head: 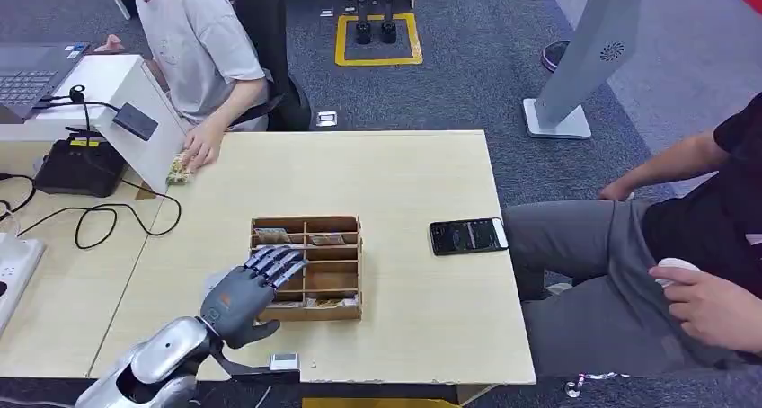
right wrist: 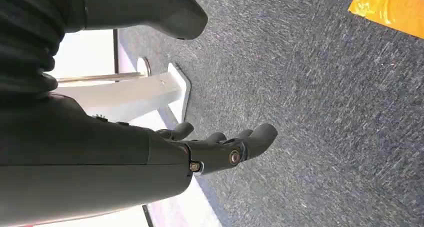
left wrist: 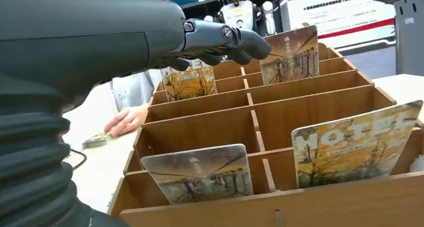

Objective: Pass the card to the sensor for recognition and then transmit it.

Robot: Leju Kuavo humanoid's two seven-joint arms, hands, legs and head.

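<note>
**Robot's left hand hovers over wooden card rack**

Picture cards stand upright in the slots of a wooden divided rack near the middle of a pale wooden table. From the left wrist camera, four cards show: a "HOTEL" card and a tree-lined-path card in the slots nearest the camera, and a yellow-tree card and a second path card in the slots farthest from it. The robot's left hand is stretched out above the rack's left side, its fingers extended and slightly apart over the far cards, grasping nothing; whether the fingertips touch a card cannot be told. The right hand hangs off the table above grey carpet, its fingers loosely extended and empty, beside a white stand base.

To the right of the rack, apart from it, a black phone lies flat with its screen lit. At the table's far left corner, a seated person in a grey shirt rests a hand on a small card beside a white slanted sensor unit. A black device with trailing cables sits on the adjoining desk. A second person in dark clothes sits at the table's right edge.
</note>
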